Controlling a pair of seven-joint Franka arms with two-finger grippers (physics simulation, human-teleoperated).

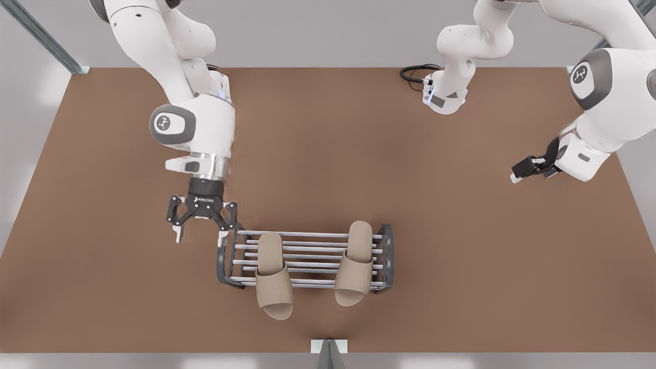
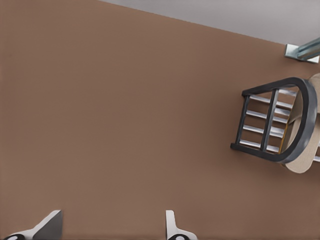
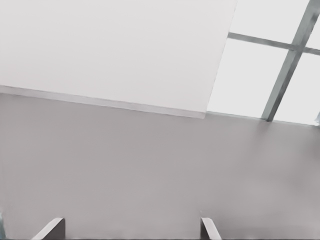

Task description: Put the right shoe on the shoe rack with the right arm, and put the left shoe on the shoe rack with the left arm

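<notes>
Both slippers lie across the shoe rack (image 1: 307,256). Left claw (image 1: 202,225), released and empty, hovers beside the rack's end frame; right claw (image 1: 530,168), released, waits well apart. Retreat should lift clear of the frame.

We count 2 beige slippers, one (image 1: 273,277) toward the front view's left and the other (image 1: 355,264) toward its right. We see 1 shoe rack (image 1: 307,259), with 2 dark arched end frames and about 7 silver bars. We count 2 white arms, each with 1 black two-finger gripper: the left gripper (image 1: 201,225) and the right gripper (image 1: 528,169). There is 1 brown table (image 1: 461,256).
</notes>
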